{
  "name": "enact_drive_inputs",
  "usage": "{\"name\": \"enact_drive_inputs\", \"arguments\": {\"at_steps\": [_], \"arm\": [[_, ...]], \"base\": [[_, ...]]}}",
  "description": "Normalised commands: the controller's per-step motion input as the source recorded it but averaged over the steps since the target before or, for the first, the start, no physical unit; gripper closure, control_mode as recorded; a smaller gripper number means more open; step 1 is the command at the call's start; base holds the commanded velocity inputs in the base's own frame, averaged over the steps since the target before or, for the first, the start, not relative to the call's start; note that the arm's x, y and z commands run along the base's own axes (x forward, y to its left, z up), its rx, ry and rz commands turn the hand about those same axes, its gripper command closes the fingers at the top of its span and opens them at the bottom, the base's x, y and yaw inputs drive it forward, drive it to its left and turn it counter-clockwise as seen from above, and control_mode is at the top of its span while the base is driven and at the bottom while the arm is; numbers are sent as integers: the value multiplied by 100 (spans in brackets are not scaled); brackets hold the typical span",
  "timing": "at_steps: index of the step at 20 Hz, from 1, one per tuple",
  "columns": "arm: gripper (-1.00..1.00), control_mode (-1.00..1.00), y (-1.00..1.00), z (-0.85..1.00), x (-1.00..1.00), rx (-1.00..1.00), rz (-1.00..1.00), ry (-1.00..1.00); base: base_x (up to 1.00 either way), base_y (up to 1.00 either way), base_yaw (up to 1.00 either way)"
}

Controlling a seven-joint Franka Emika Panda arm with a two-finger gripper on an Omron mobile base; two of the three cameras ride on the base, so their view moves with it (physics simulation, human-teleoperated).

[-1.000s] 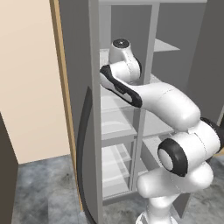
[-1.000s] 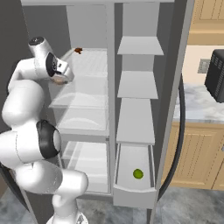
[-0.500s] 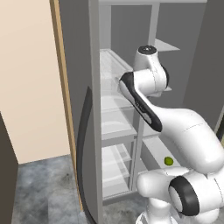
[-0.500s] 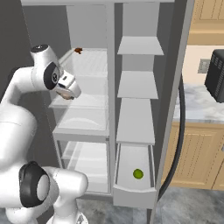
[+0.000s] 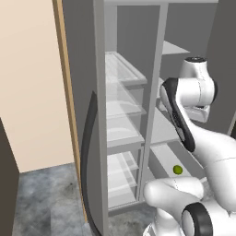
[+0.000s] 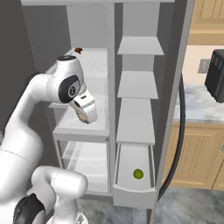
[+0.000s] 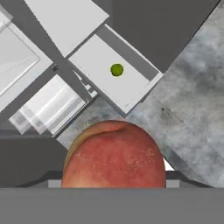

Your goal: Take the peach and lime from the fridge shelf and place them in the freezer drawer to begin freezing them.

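One peach (image 7: 114,154) clenched in the fingers (image 6: 83,117) — one lime (image 6: 138,174) in the freezer drawer (image 6: 134,192).

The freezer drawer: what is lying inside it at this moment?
Inside the open freezer drawer lies the lime, alone on the pale floor. The peach is not in it; the gripper holds it higher up. The drawer's rear part is hidden under the shelf above.

The freezer drawer (image 6: 133,192) is pulled out and open on top, so it can be reached from above. Most of its floor is bare, with the lime (image 6: 138,174) near the middle. Just over its back part, the way is narrowed by a grey shelf (image 6: 135,127).
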Motion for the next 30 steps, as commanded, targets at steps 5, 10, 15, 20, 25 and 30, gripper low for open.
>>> {"name": "enact_drive_inputs", "arguments": {"at_steps": [5,10,15,20,25,30], "arm": [[100,-100,-100,-42,-13,26,-29,18],[100,-100,-93,-86,5,13,-28,30],[100,-100,-63,-87,12,7,-25,22],[100,-100,-12,-50,20,2,-9,2],[100,-100,0,-53,25,0,0,1],[100,-100,1,-56,33,0,0,1]], "base": [[0,0,0],[0,0,0],[0,0,0],[0,0,0],[0,0,0],[0,0,0]]}}
